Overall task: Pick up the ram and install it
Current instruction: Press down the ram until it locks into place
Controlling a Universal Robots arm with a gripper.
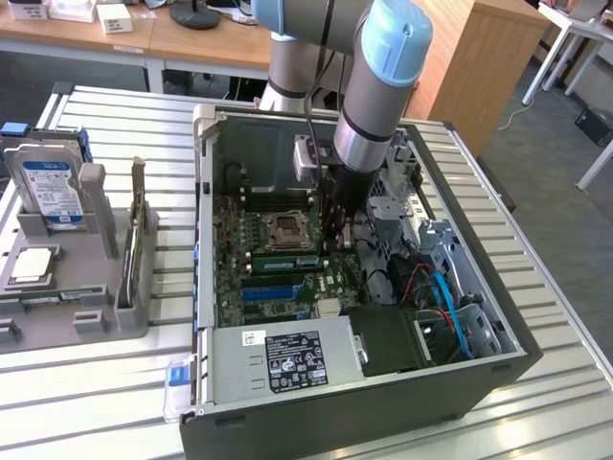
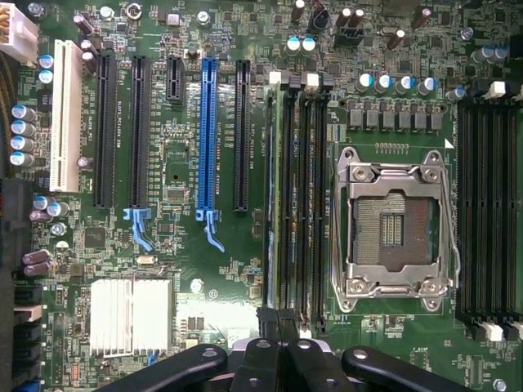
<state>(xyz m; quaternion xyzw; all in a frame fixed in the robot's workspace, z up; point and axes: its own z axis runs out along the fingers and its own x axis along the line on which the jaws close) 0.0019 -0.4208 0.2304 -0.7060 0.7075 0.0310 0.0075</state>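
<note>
The ram (image 1: 283, 261) is a narrow green stick standing on edge in a black memory slot beside the open processor socket (image 1: 285, 230) on the motherboard. In the wrist view the ram (image 2: 274, 196) runs as a thin line along the slot nearest the blue connector (image 2: 207, 131). My gripper (image 1: 331, 241) reaches down into the computer case at one end of the stick. Its black fingertips (image 2: 270, 320) are shut together right over that end of the slot (image 2: 278, 320). Whether they pinch the stick or only rest on it is hidden.
Around the arm stand the case walls (image 1: 206, 211), with the power supply (image 1: 287, 359) in front and a drive cage with blue and red cables (image 1: 441, 287) at the exterior view's right. Beside the case, a grey holder (image 1: 67, 316) carries a hard drive (image 1: 53, 187), a silver chip (image 1: 31, 266) and an upright card (image 1: 134, 240).
</note>
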